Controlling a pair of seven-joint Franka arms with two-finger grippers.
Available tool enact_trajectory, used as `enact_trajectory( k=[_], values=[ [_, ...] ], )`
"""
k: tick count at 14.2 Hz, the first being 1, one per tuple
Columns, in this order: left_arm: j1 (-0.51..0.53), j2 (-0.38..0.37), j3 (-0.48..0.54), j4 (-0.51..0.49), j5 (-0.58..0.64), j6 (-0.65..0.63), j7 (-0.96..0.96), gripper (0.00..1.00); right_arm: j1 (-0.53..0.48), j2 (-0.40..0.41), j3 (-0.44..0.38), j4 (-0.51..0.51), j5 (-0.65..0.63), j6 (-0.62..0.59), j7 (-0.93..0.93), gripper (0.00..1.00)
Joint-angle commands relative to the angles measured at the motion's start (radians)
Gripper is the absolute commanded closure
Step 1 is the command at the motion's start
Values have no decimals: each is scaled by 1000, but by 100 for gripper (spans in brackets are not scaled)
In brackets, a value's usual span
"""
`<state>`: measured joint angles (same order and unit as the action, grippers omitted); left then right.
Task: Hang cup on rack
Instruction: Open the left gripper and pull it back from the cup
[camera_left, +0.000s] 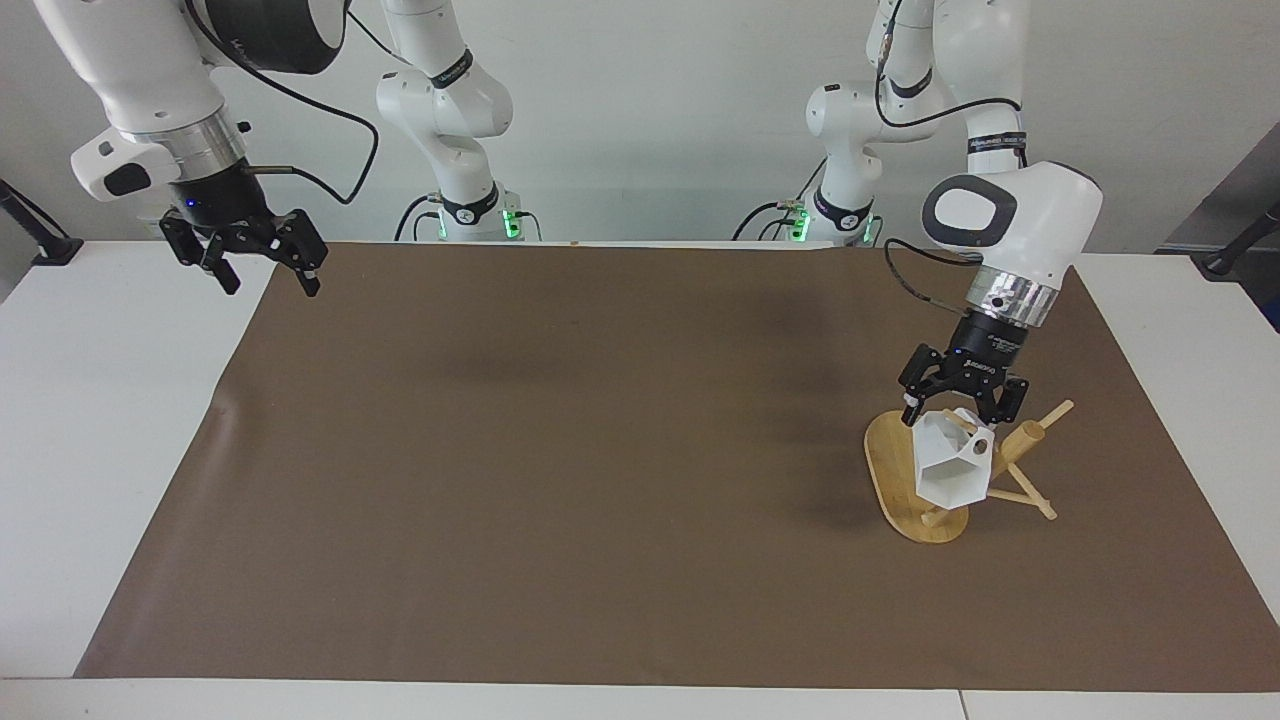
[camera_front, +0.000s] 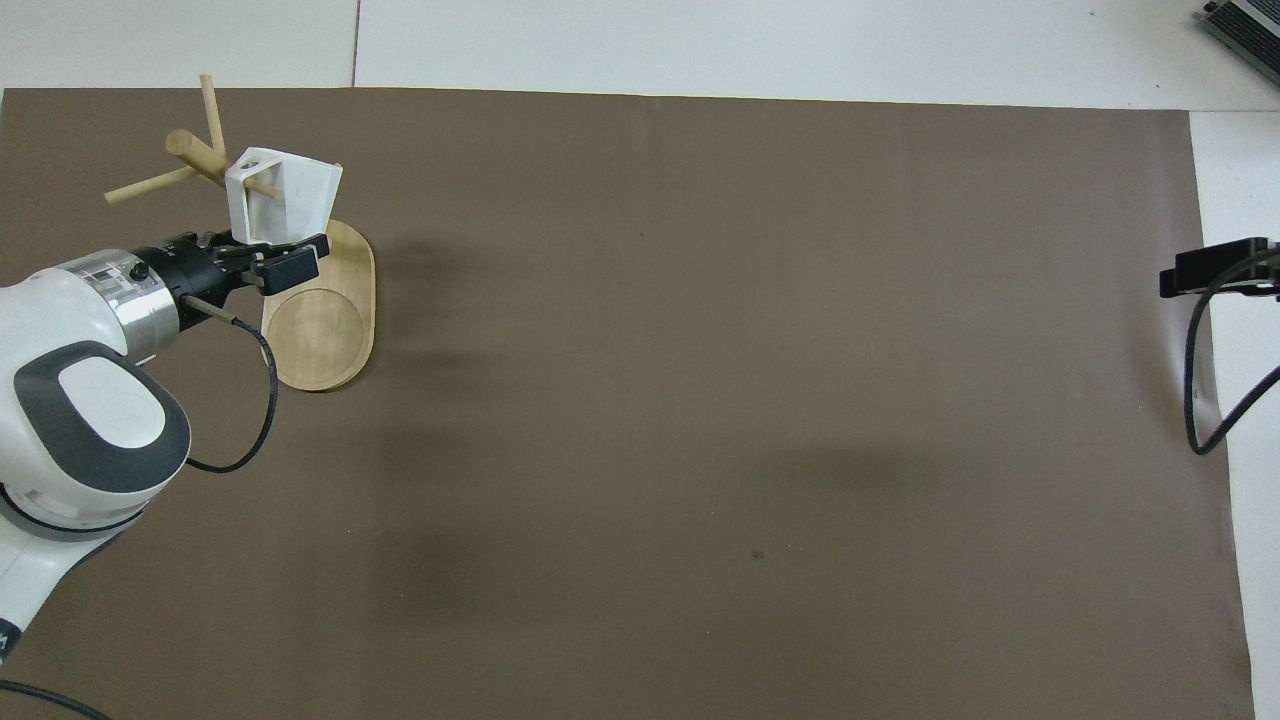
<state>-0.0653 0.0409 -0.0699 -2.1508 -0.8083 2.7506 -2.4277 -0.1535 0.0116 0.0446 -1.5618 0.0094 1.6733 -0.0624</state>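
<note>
Your white faceted cup (camera_left: 948, 470) now hangs on the bamboo rack (camera_left: 915, 490), toward the left arm's end of the brown mat (camera_left: 560, 470). A thin peg runs through the large open loop of the cup's blocky handle, and the cup tilts with its open mouth turned away from the robots and slightly down. In the overhead view you can see the same peg crossing the handle of the cup (camera_front: 280, 195), with the rack's thick post and other pegs spreading out beside it and the rack's oval base (camera_front: 325, 320) lying flat on the mat, nearer to the robots than the cup. Your left gripper (camera_left: 962, 408) sits just above the cup's handle, its fingers spread apart to either side of the handle; I see no clamp on the cup, though whether a fingertip brushes it cannot be told. In the overhead view that gripper (camera_front: 275, 255) covers the rack's base just beside the cup. Your right gripper (camera_left: 262, 268) waits in the air over the mat's side edge at the right arm's end, fingers open and holding nothing.
</note>
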Motion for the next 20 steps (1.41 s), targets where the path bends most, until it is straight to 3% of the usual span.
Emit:
enact_trajectory(
  k=[1, 7, 14, 20],
  values=[
    [38, -35, 10, -5, 85, -78, 6, 0, -11, -27, 6, -29, -20, -18, 23, 0],
    [120, -110, 9, 2, 346, -230, 47, 0, -15, -28, -8, -30, -19, -15, 24, 0],
    [186, -142, 10, 86, 471, -468, 392, 0, -15, -28, -21, -30, -20, -30, 24, 0],
    [205, -148, 12, 132, 514, -560, 821, 0, -12, -28, -17, -29, -19, -30, 19, 0]
  ],
)
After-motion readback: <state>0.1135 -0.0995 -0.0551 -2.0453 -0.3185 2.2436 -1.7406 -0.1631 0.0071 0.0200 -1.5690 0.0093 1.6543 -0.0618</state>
